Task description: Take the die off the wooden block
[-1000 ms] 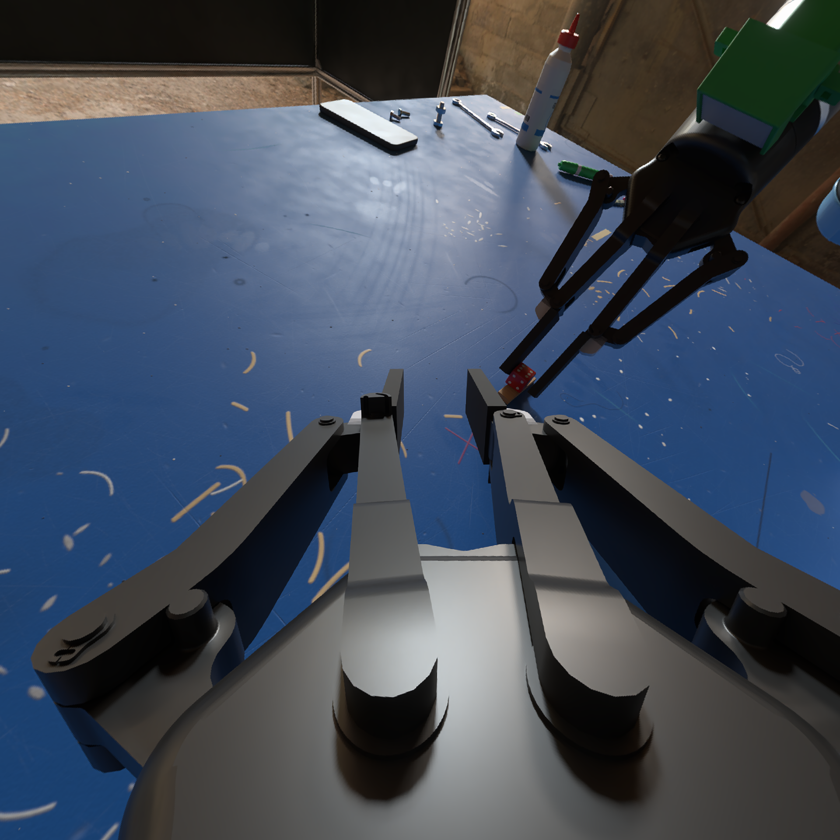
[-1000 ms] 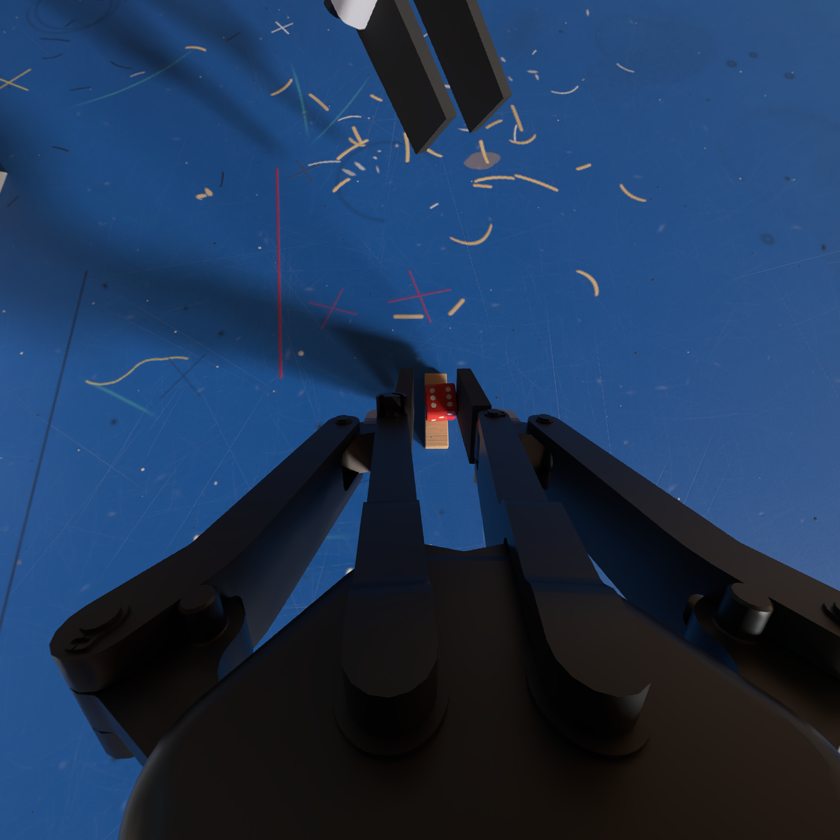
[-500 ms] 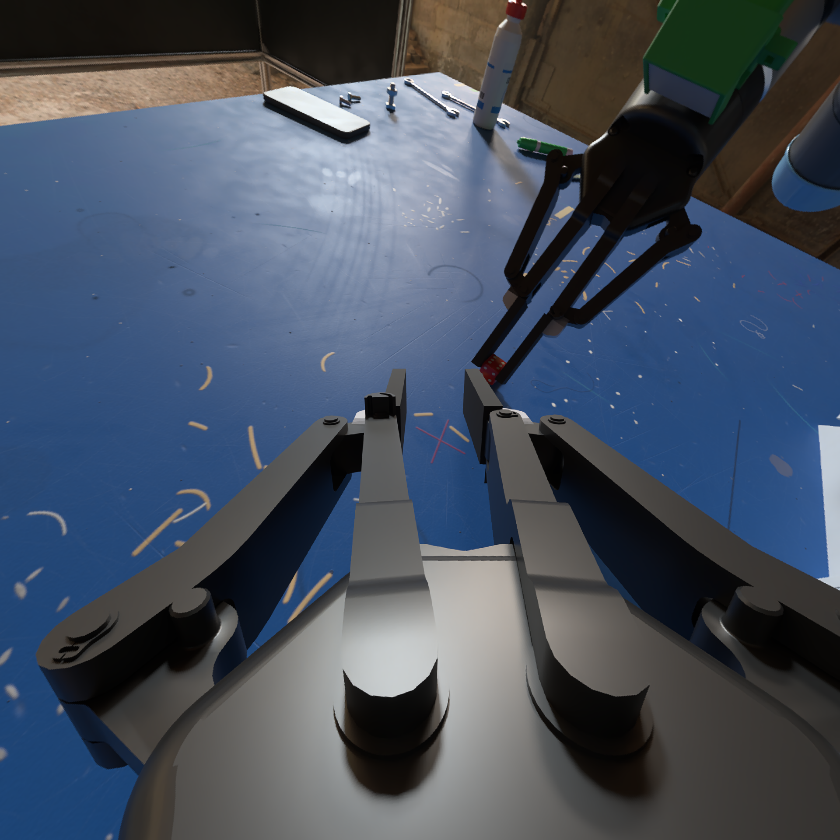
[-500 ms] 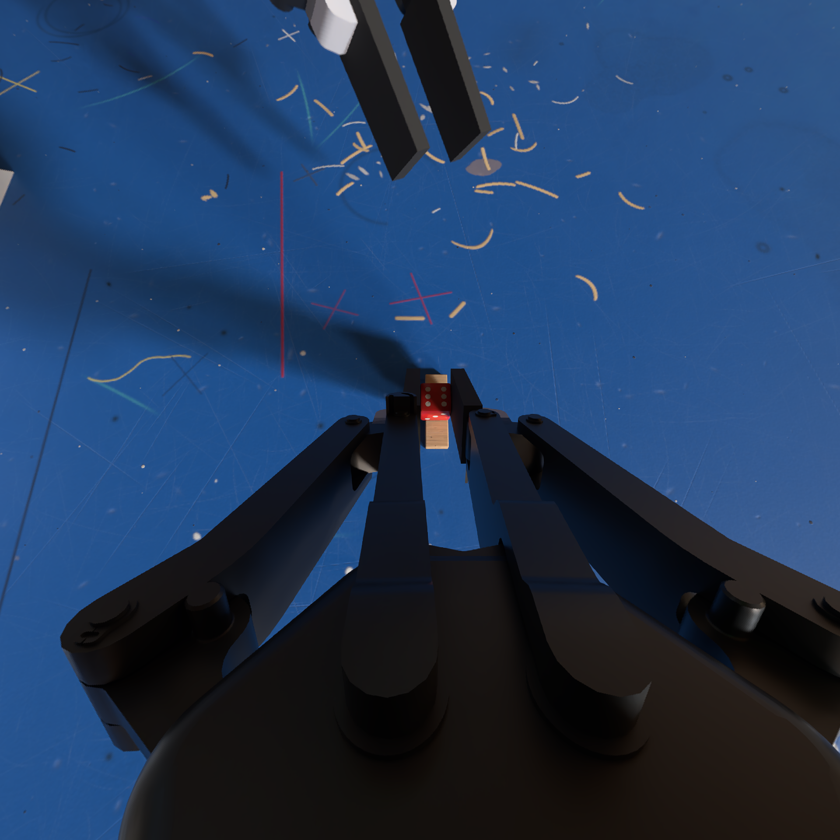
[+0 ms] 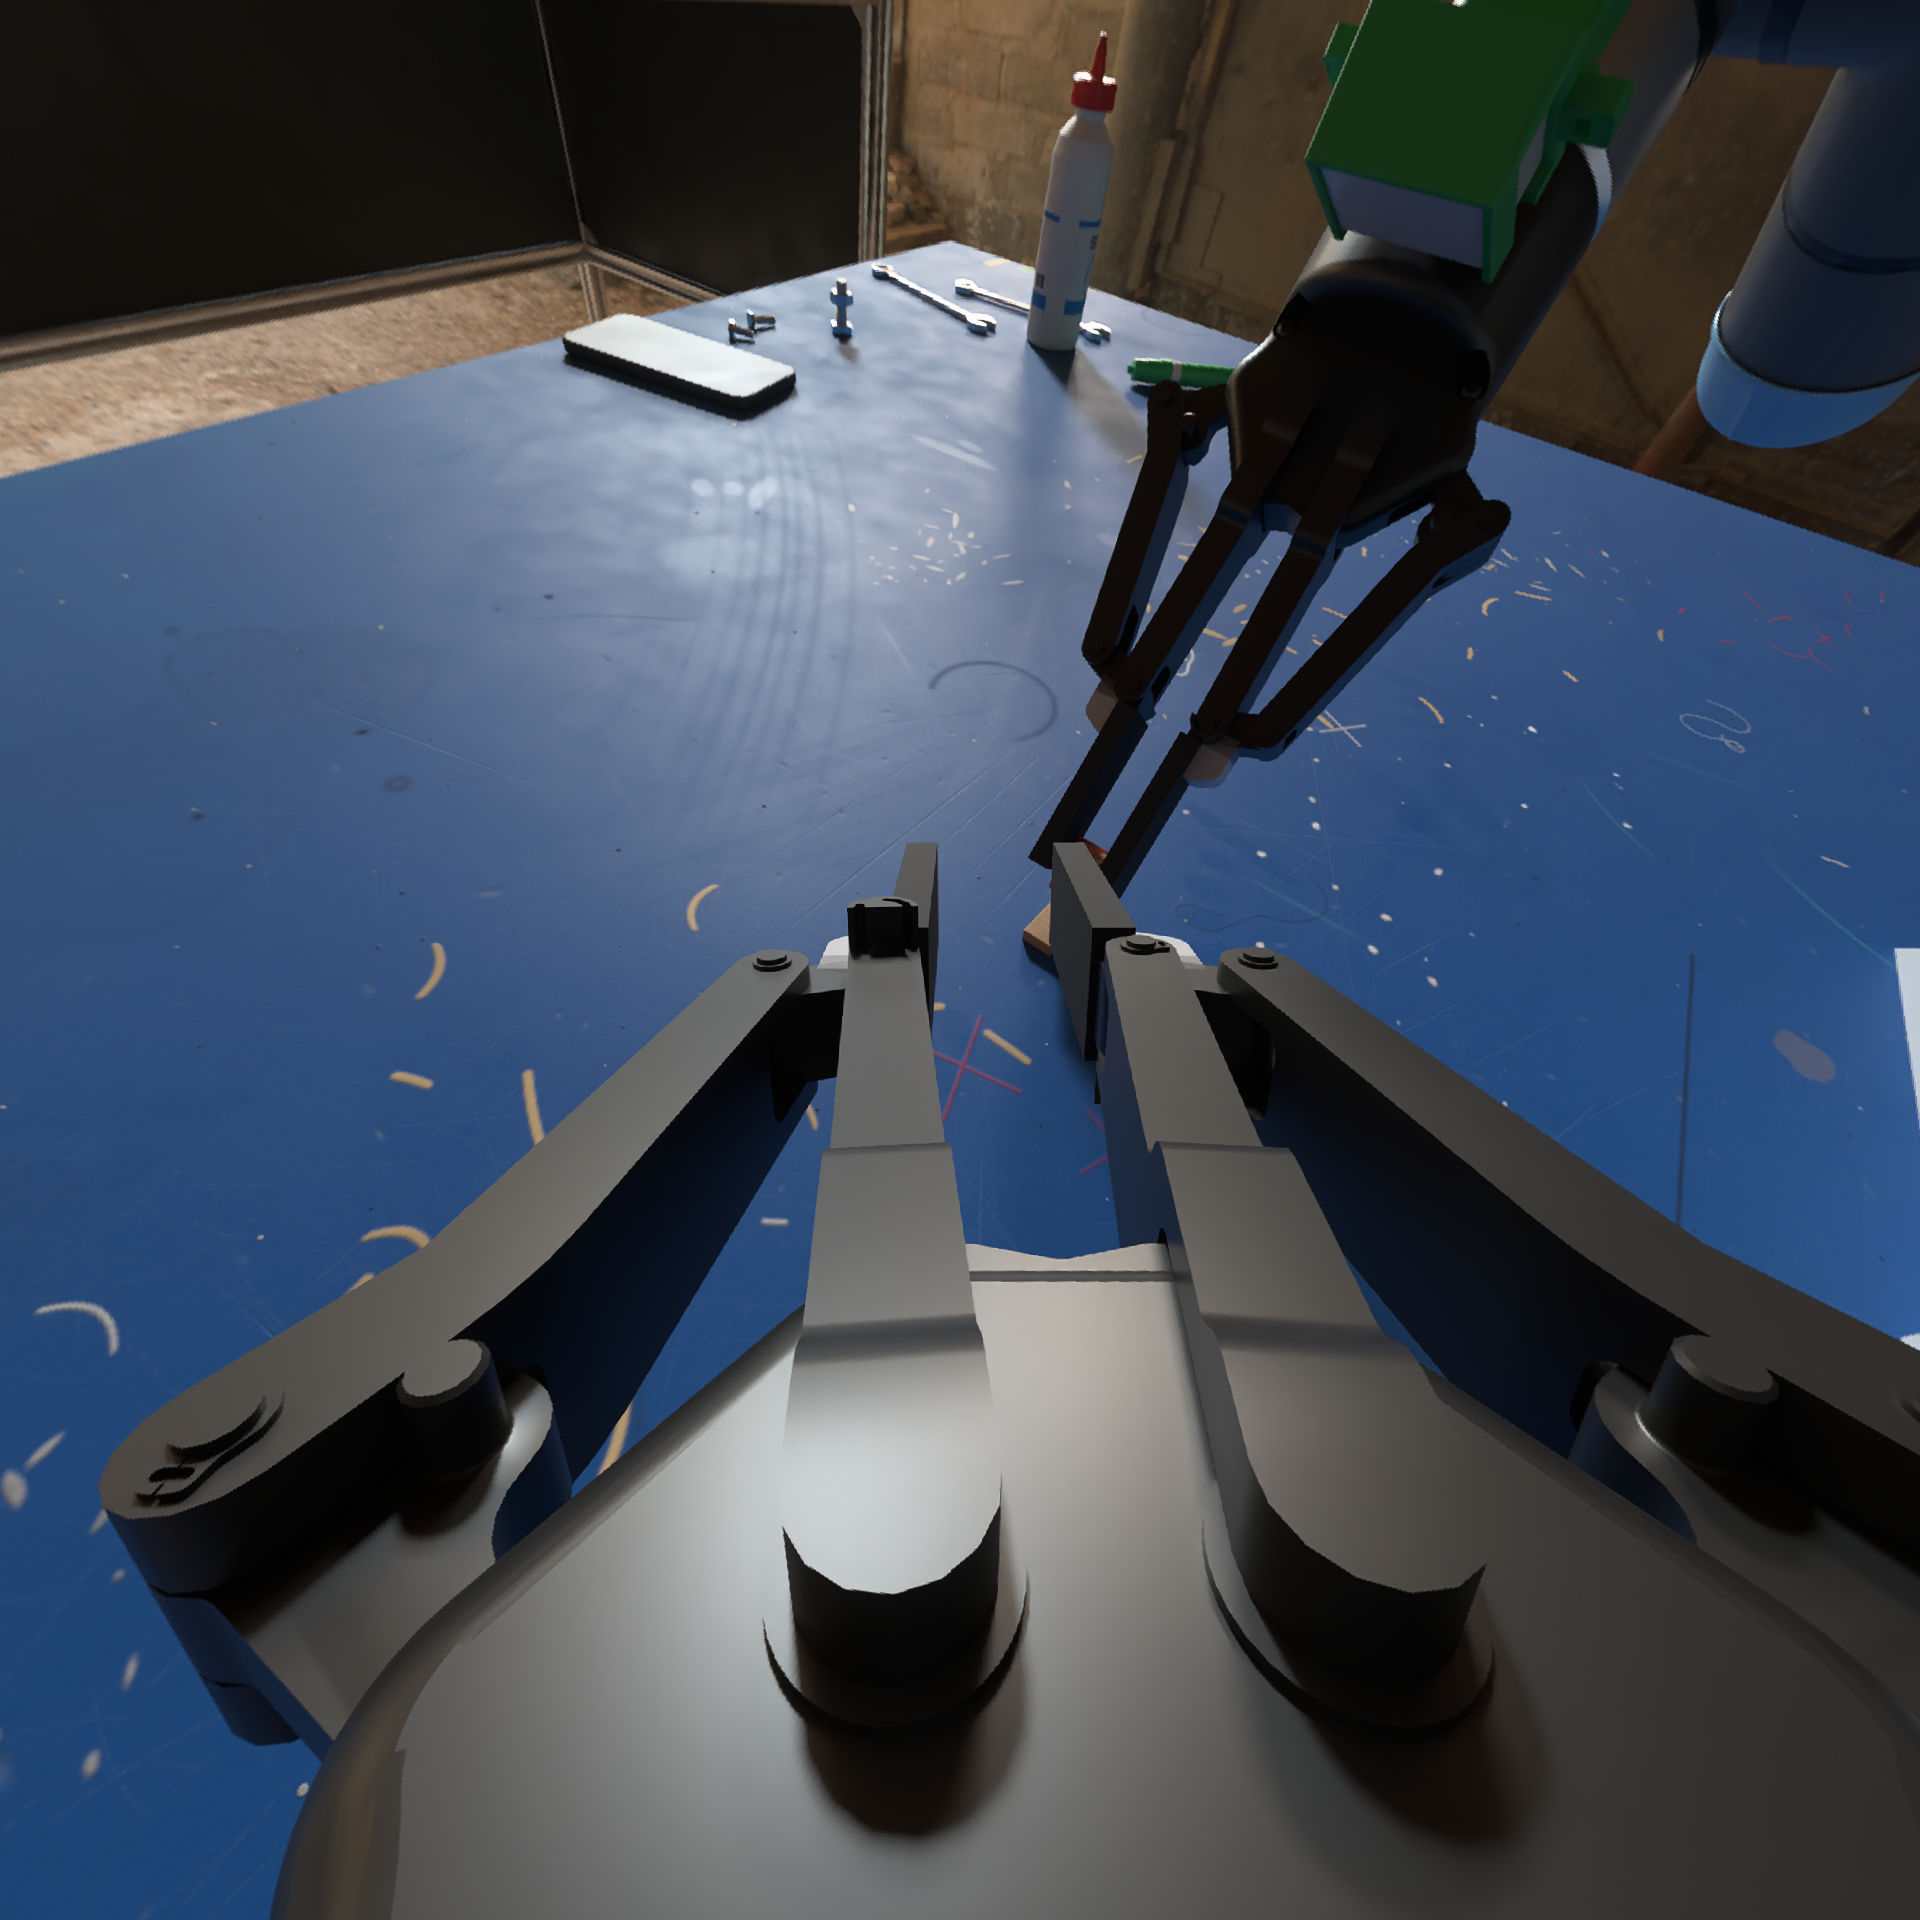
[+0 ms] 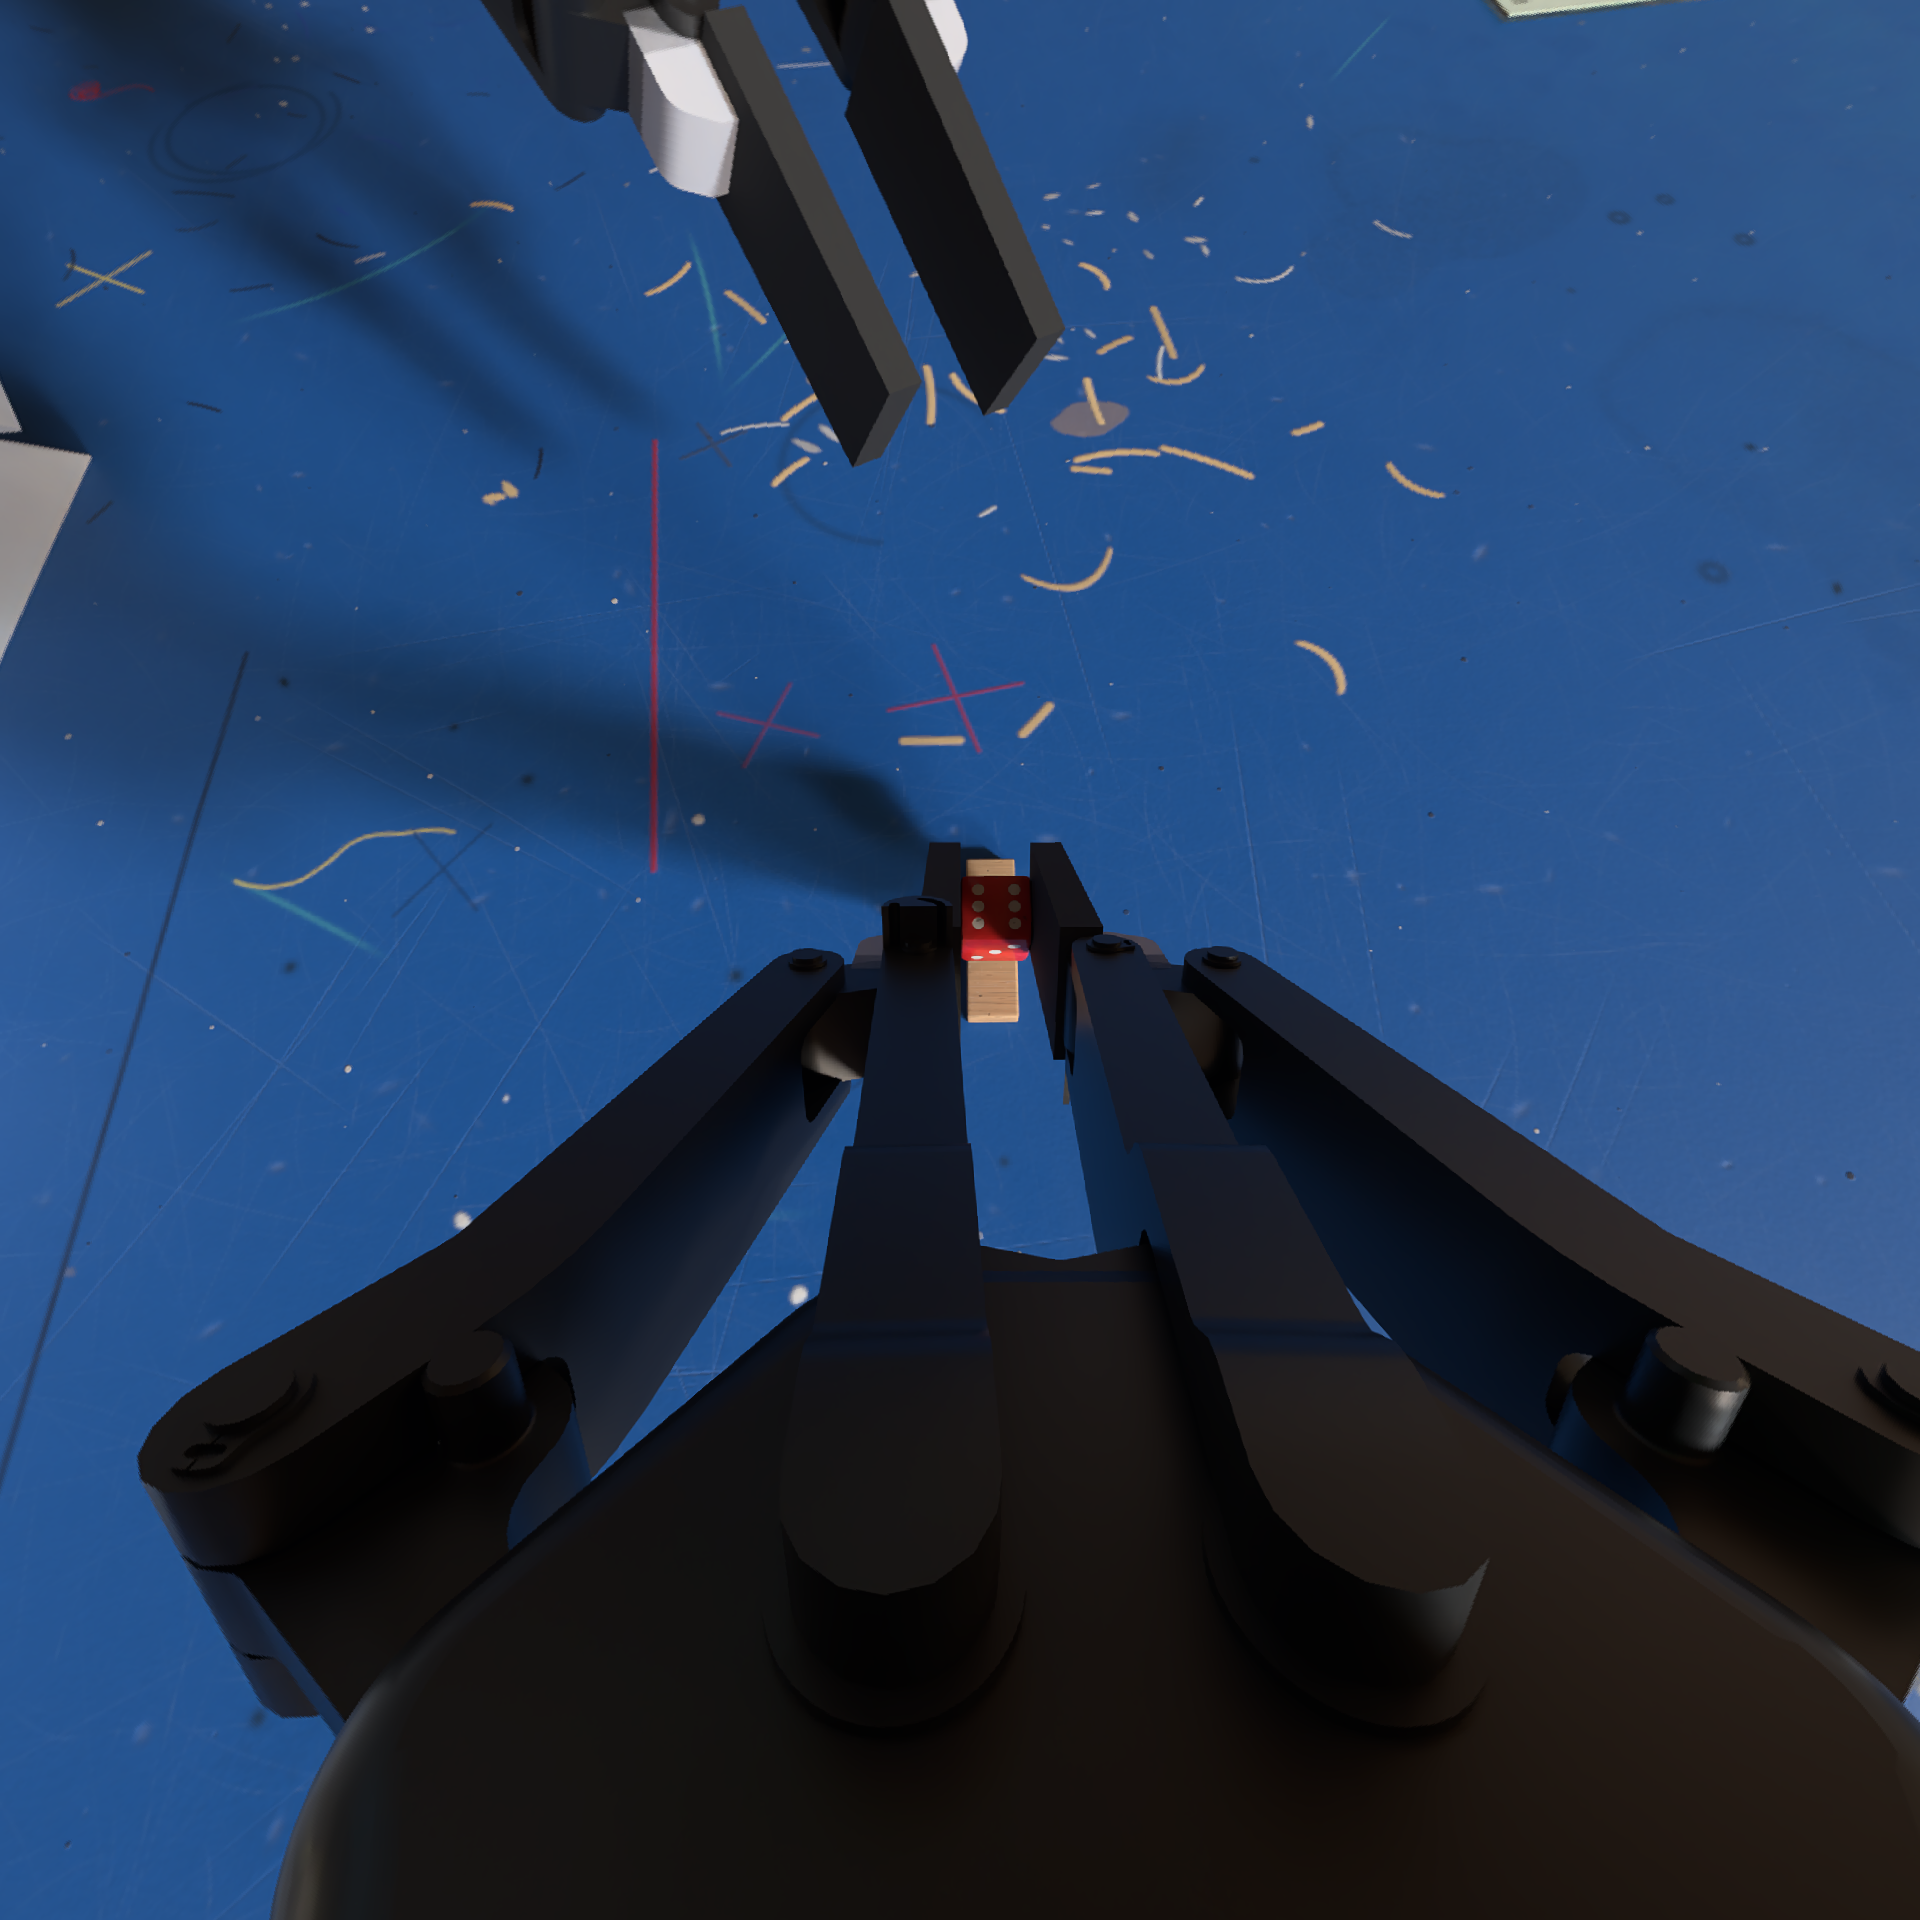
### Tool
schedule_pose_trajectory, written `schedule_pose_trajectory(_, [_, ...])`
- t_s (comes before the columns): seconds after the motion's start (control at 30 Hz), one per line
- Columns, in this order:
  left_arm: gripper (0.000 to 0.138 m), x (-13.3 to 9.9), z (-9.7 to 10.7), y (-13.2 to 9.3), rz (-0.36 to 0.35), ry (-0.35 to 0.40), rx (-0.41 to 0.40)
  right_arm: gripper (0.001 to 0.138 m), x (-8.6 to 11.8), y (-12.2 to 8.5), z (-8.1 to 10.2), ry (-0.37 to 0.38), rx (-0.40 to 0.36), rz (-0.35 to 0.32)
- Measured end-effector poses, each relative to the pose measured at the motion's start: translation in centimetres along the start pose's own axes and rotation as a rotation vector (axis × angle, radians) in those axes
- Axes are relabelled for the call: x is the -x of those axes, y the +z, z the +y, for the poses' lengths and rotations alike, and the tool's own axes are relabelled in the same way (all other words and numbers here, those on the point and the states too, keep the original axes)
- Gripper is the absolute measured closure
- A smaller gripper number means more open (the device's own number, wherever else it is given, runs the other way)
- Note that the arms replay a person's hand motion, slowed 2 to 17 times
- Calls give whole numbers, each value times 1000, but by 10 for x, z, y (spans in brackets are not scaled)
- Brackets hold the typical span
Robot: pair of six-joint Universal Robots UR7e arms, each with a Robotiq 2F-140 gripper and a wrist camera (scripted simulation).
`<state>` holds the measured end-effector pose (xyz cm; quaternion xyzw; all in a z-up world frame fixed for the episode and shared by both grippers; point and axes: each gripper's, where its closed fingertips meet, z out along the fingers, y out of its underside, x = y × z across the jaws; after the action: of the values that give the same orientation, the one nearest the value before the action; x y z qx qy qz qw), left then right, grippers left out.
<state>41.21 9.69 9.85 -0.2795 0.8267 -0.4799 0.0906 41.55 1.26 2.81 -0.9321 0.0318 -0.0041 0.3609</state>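
A small red die [image 6: 995, 917] sits on a thin light wooden block [image 6: 992, 992] that lies flat on the blue table [image 6: 1455, 831]. My right gripper [image 6: 995, 862] is shut on the die, one finger against each side. I cannot tell whether the die is off the block. In the left wrist view the right gripper [image 5: 1081, 857] reaches down from the upper right. Only a sliver of the die [image 5: 1088, 847] and a corner of the block [image 5: 1039, 928] show there. My left gripper [image 5: 992, 894] is open and empty, just short of the block. It also shows in the right wrist view [image 6: 951, 400].
At the table's far end lie a black flat slab [image 5: 681, 358], small bolts [image 5: 842, 310], wrenches [image 5: 935, 301], a white glue bottle [image 5: 1070, 208] and a green marker [image 5: 1174, 369]. White paper [image 6: 31, 520] lies at one side. Wood shavings are scattered over the table.
My right gripper's jaws have narrowed onto the die. The left wrist view has shifted, so the die is now mostly hidden behind my left gripper's right finger.
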Motion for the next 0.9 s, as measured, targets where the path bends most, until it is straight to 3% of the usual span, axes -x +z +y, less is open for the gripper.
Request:
schedule_pose_trajectory(0.2, [109, 1, -7, 1, -66, 45, -28, 121, -9, -9, 1, 7, -12, 23])
schedule_pose_trajectory(0.37, [108, 5, 2, 0, -125, 78, -23, 121, -16, -19, -1, 8, -32, 37])
schedule_pose_trajectory(0.7, [103, 29, 13, -10, -209, -65, -31, 121, -35, -44, -1, 4, -53, 68])
schedule_pose_trajectory(0.9, [93, 47, 11, -13, -234, -243, -70, 121, -55, -65, -5, 7, -72, 110])
